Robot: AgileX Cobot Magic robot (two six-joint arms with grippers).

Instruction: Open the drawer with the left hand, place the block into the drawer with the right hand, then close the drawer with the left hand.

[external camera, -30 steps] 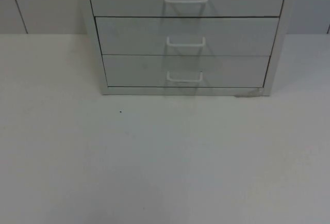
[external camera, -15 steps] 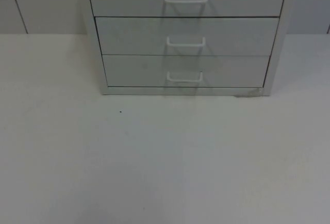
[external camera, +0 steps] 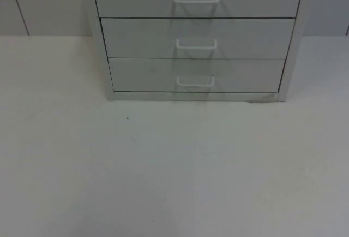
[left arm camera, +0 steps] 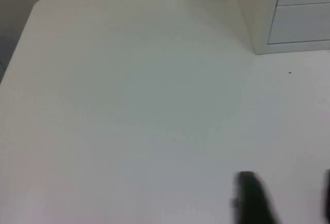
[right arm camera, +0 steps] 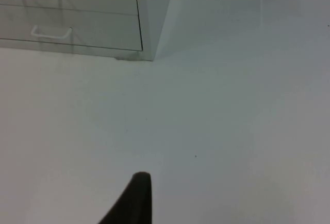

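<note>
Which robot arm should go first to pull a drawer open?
Probably the left. All three drawers of the cabinet are shut, handles facing the table. The left gripper hangs over bare table on the cabinet's left; the right gripper waits on its right.

No text, label, brand, number or sign could be read anywhere: the drawer cabinet [external camera: 196, 35] bore plain fronts, and the worktop [external camera: 174, 166] carried no lettering.
</note>
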